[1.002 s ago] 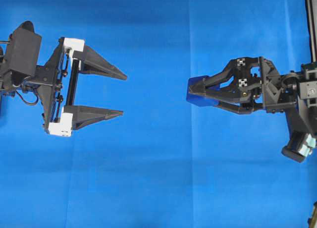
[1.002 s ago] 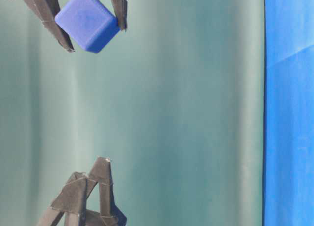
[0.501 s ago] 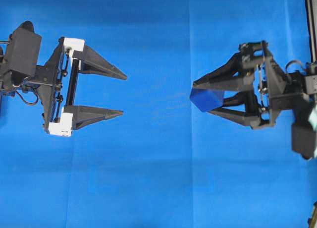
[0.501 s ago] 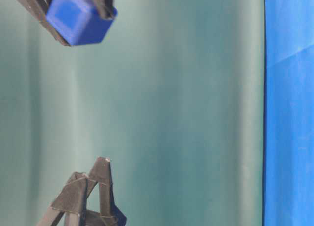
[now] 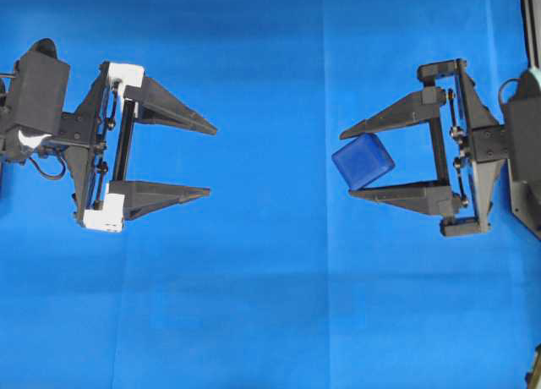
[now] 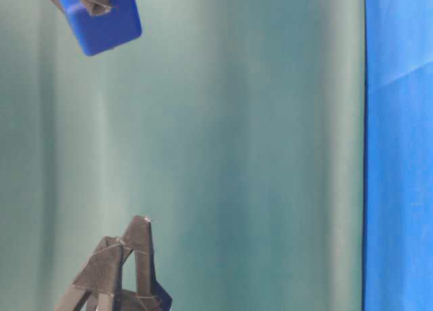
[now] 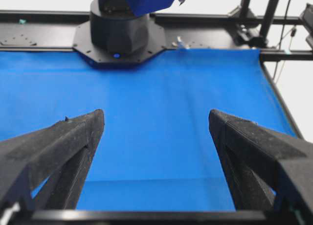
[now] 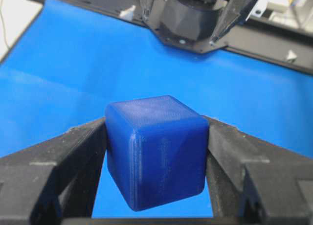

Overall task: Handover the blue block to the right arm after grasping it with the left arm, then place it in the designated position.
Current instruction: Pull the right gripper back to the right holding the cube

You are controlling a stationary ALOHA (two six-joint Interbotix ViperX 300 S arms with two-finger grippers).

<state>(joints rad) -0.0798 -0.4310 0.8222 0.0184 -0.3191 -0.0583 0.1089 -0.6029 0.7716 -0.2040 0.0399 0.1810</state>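
Observation:
The blue block (image 5: 363, 161) is a dark-blue cube with rounded edges, held above the bright blue cloth (image 5: 270, 304). My right gripper (image 5: 347, 162) is shut on the blue block, one black finger pressing each side of it. In the right wrist view the blue block (image 8: 155, 149) fills the gap between the fingers (image 8: 54, 161). It also hangs at the top left of the table-level view as the blue block (image 6: 101, 24). My left gripper (image 5: 211, 161) with white brackets stands open at the left, empty. In the left wrist view, the left gripper (image 7: 156, 118) shows only cloth between its fingers.
A black frame rail (image 7: 156, 17) and the opposite arm's round base (image 7: 120, 32) bound the far end of the cloth in the left wrist view. A dark post (image 5: 530, 34) runs down the right edge of the overhead view. The table-level view shows a green backdrop (image 6: 237, 155).
The right gripper has rolled about its axis with the block and drawn back slightly to the right. The left gripper has stayed still and open.

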